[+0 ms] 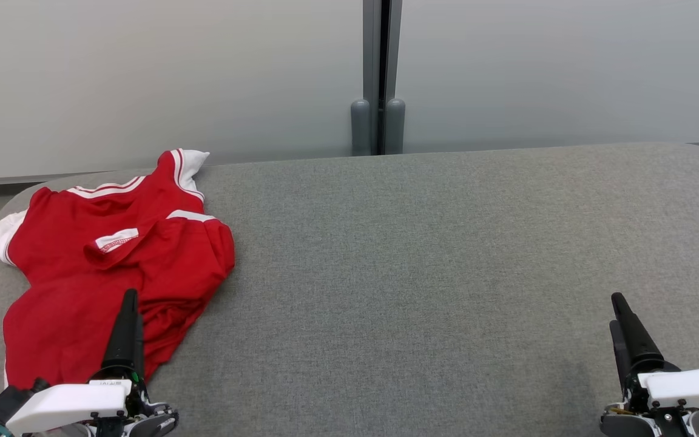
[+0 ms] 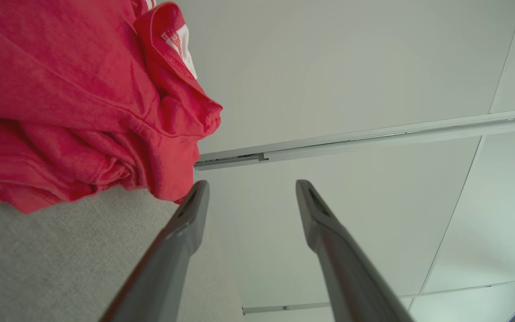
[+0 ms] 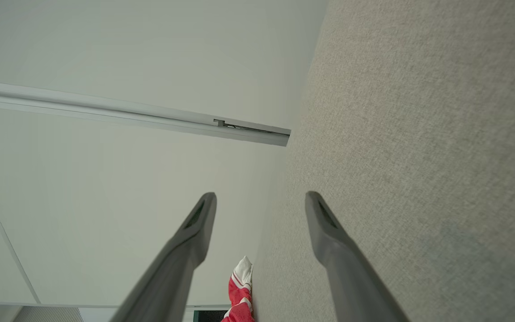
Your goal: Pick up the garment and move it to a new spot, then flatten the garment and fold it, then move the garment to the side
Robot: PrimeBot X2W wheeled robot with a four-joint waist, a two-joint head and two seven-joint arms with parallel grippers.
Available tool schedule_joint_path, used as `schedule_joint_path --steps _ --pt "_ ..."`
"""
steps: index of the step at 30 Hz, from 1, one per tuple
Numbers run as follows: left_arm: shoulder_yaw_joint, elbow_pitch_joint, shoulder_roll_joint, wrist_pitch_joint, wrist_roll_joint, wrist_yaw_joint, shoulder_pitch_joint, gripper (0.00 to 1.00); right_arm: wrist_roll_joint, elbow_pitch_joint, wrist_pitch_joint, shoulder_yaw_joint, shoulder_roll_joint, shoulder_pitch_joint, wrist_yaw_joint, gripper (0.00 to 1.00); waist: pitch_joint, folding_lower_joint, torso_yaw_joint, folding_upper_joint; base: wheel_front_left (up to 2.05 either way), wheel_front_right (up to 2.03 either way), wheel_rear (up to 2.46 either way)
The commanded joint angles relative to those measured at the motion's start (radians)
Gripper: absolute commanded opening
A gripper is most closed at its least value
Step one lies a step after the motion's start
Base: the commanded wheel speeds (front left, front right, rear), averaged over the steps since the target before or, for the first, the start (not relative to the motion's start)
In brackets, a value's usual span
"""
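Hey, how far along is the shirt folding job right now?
Nothing looks done yet: the red shirt lies crumpled at the left end of the grey table. Nothing is held: the left gripper is open close to the shirt's edge, the right gripper open over bare table. Left to do: pick up, move, flatten, fold, set aside.

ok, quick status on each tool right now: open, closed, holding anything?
Left tool: open, empty, fingertips right next to the red garment.
Right tool: open, empty.
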Motion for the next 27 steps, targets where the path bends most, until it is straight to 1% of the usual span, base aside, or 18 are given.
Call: schedule_joint_path --steps 1,6,17,27 --pt "-0.003 -0.022 0.008 -0.009 0.029 0.0 -0.006 1.0 -0.039 -0.024 -0.012 0.003 -0.009 -0.006 0.002 1.0 0.0 0.0 0.0 -0.0001 0.0 0.0 0.0" --pt "-0.013 -0.037 0.008 -0.031 0.125 0.007 0.005 1.0 -0.17 -0.049 -0.033 0.014 -0.01 0.003 0.002 1.0 -0.003 0.0 -0.001 -0.0001 0.0 0.0 0.0" --pt "-0.041 -0.066 0.009 -0.074 0.374 0.029 0.037 1.0 -0.456 -0.096 -0.077 0.042 -0.018 0.018 0.002 1.0 -0.01 0.0 -0.002 -0.0001 0.0 0.0 0.0" --pt "-0.047 -0.064 0.01 -0.11 0.597 0.034 0.065 1.0 -0.663 -0.11 -0.113 0.059 -0.027 0.036 0.002 1.0 -0.019 0.0 0.0 -0.0001 0.0 0.0 0.0"
